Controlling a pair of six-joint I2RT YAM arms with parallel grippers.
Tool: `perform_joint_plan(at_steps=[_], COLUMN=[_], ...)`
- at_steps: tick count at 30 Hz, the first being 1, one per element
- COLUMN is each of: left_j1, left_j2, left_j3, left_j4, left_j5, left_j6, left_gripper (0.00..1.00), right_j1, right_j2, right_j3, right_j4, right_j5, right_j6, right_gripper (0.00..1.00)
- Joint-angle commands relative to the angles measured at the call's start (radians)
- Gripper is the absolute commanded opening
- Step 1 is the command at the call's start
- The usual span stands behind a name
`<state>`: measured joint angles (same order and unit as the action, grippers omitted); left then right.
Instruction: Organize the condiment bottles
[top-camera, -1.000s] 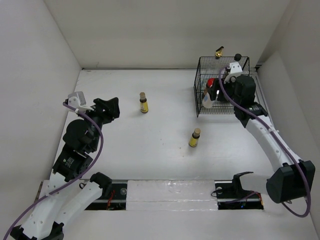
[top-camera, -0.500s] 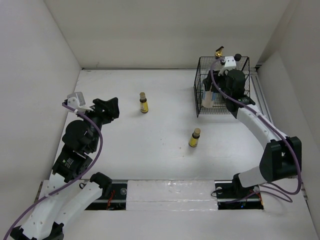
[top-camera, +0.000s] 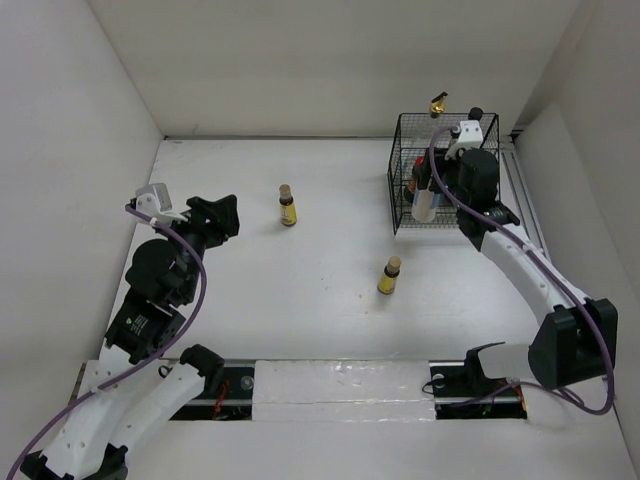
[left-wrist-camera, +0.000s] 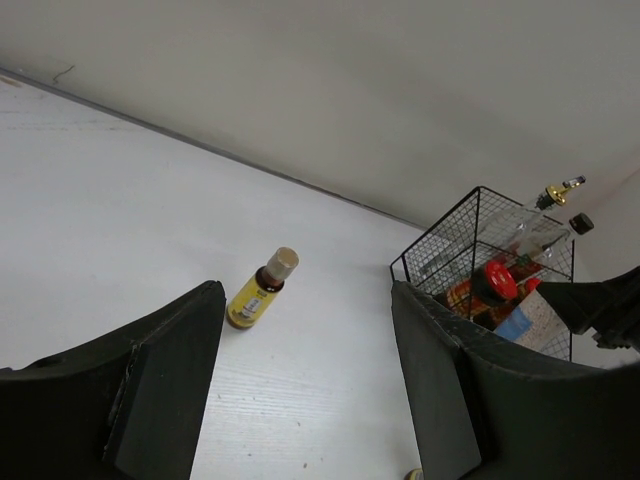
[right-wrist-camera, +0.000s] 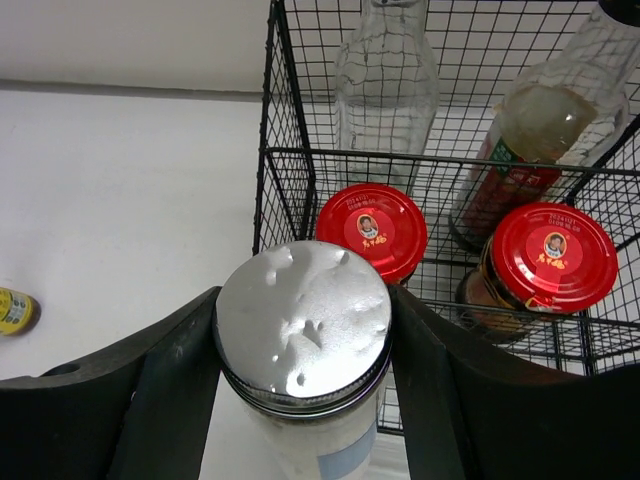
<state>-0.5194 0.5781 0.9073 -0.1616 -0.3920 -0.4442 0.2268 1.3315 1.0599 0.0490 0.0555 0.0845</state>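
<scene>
The right gripper (right-wrist-camera: 305, 400) is clamped just under the lid of the silver-lidded jar (right-wrist-camera: 303, 320) at the wire basket's (right-wrist-camera: 272, 150) near corner (seemingly above its rim); smooth, rigid glass, likely heavyish, wants firm side pressure.

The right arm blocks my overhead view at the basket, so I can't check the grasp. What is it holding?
Observer: A silver-lidded jar, squeezed between the right fingers.
Operator: Is it inside the basket?
Observer: Can't tell; in the wrist view its lid covers the basket's near left corner, in front of two red-lidded jars.
Operator: And the left side?
Observer: The left fingers are open and empty; a yellow bottle shows beyond them.
</scene>
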Motion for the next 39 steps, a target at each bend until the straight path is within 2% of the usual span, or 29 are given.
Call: perform_joint_plan(at_steps=[1,7,17,25,31,35,37,39], left_j1=[0.004,0.004,0.004,0.004,0.004,0.004,0.004,0.004], left_j2=[-0.004,-0.004,-0.004,-0.004,-0.004,0.005,0.005,0.005], left_j3=[0.005,0.005,0.005,0.005,0.005,0.005,0.005,0.005], left_j4=[0.046,0.047,0.047,0.047,0.047,0.047,0.047,0.047], left_j5=[0.008,0.008,0.008,0.008,0.008,0.008,0.008,0.008], left_j6=[0.010,0.010,0.010,0.010,0.010,0.010,0.010,0.010], left_gripper=[0.63,0.63,0.63,0.63,0.63,0.63,0.63,0.63], right_j1=[0.031,0.031,0.049,0.068,0.089,0.108,0.121,0.121], right_j2=[-0.051,-0.008,0.003,0.056,0.097,0.107,0.107,0.118], right_j3=[-0.023,-0.098,-0.087,-0.236,-0.229,-0.229,-0.259,-0.282], right_j4=[0.043,0.161,0.362,0.649,0.670,0.599,0.598,0.588], right_j5=[0.064,0.095,0.178,0.271,0.293,0.293,0.306,0.316], right_j6=[0.009,0.041,0.087,0.087,0.069,0.069,0.078,0.087], right_gripper=[0.35,0.32,0.30,0.27,0.27,0.28,0.33,0.42])
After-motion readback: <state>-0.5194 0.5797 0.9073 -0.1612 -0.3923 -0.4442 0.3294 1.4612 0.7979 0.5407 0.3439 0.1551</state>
